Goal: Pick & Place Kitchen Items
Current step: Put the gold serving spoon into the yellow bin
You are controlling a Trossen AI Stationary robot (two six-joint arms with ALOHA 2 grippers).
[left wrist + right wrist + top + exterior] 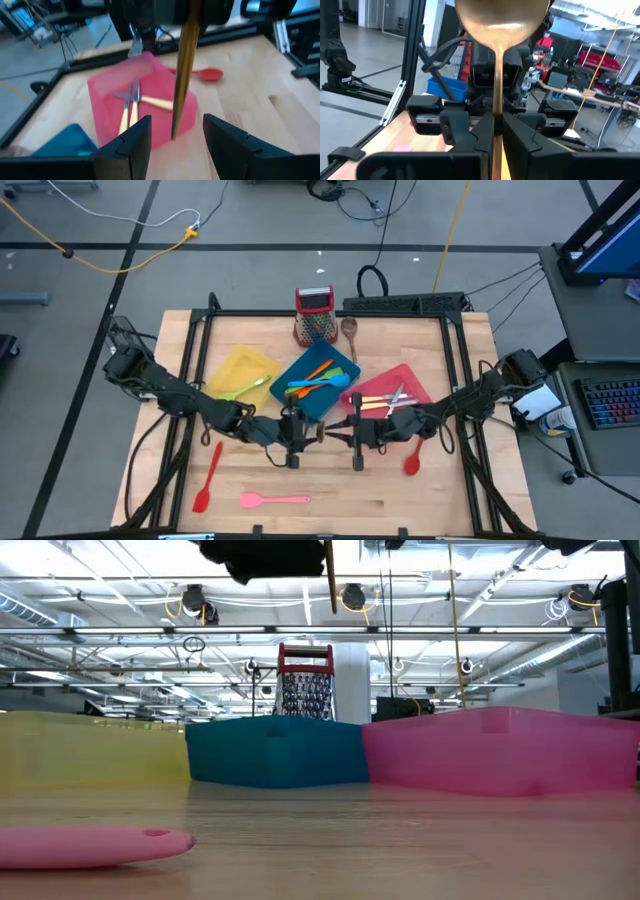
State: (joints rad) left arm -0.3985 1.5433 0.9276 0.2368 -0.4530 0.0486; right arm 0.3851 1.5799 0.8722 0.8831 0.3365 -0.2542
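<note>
Left pincer [297, 432] sits at mid-surface facing the right one, fingers [131, 145] spread apart, nothing between them. Seen from its wrist, a slim metal handle hangs just ahead of the gap, not touched by either finger.

Right pincer [497, 131] faces it head-on, jaws clamped on the metal spoon [499, 30]: shiny golden metal, smooth rounded bowl, thin straight shaft running down between the dark fingers. The spoon is carried in the air between the two pincers, above the wooden surface [400, 500].

Loose items, left to right. A red spatula [207, 477] lies on the surface out to the left pincer's side, long thin handle, small flat blade. A pink spatula [272, 500] lies flat in front of both pincers, nearer the surface's front edge. Behind the left pincer, a yellow tray [240, 366] holds one green utensil [243, 389]. Behind the gap between the pincers, a teal tray [300, 405] holds orange, blue and green utensils crossed together. Behind the right pincer, a red tray [415, 387] holds pale-handled metal cutlery [131, 102]. A red spoon [412, 460] lies on the surface just beside the right pincer's arm.
</note>
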